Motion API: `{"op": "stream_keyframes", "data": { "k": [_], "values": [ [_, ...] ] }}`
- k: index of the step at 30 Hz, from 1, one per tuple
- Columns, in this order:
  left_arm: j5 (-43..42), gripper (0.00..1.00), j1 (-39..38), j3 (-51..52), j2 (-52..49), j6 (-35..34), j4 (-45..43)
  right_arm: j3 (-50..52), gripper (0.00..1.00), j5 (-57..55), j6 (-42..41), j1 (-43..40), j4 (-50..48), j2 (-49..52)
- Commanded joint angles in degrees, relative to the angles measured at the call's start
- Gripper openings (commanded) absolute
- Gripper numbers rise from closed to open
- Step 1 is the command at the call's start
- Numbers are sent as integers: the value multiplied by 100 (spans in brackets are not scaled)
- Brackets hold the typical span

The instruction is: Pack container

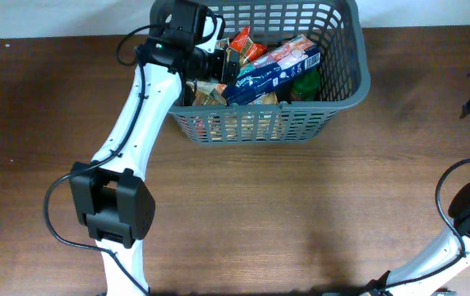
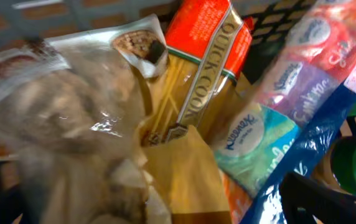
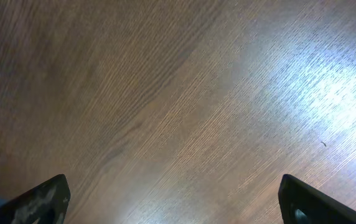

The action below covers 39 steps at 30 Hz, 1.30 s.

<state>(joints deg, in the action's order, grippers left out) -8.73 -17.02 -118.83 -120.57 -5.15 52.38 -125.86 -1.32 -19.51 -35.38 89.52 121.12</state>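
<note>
The left gripper [image 1: 221,62] hangs inside the left end of the container [image 1: 346,92], at the far edge of the table [image 1: 301,214], jaws spread and empty (groceries [image 1: 276,66] directly beneath); the right gripper [image 3: 177,204], also wide open and empty, sits well apart.

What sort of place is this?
Probably a robotics lab bench, not a shop: the left arm reaches into the container, a grey basket with Kleenex tissues and pasta, on a wooden table.

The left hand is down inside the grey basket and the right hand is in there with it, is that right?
No. The left hand is inside the grey basket, but the right hand is not: the right wrist view shows it over the wooden table, with no basket around it.
</note>
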Motion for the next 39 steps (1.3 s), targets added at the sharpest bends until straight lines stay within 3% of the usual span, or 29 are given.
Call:
{"op": "stream_keyframes", "data": {
  "k": [1,4,9,13,19,27,31,37,39],
  "values": [
    [63,99,157,-929,9,240,511,26,99,-70,-52,15,0,-74],
    [155,99,170,-1705,129,616,955,26,99,-68,-52,15,0,-74],
    [577,99,181,-2597,739,656,1344,26,99,-68,-52,15,0,-74],
    [570,99,179,-2621,1534,649,1827,26,99,-68,-52,15,0,-74],
    [555,99,179,-2621,3008,645,3456,26,99,-70,-52,15,0,-74],
    [557,99,179,-2542,4284,302,4428,26,99,-68,-52,15,0,-74],
    [791,99,179,-1978,4964,302,4428,26,99,-68,-52,15,0,-74],
    [1156,99,179,409,6791,9,4352,26,99,-70,-52,15,0,-74],
    [1036,99,179,1401,7777,-656,4096,26,99,-70,-52,15,0,-74]
  ]
}}
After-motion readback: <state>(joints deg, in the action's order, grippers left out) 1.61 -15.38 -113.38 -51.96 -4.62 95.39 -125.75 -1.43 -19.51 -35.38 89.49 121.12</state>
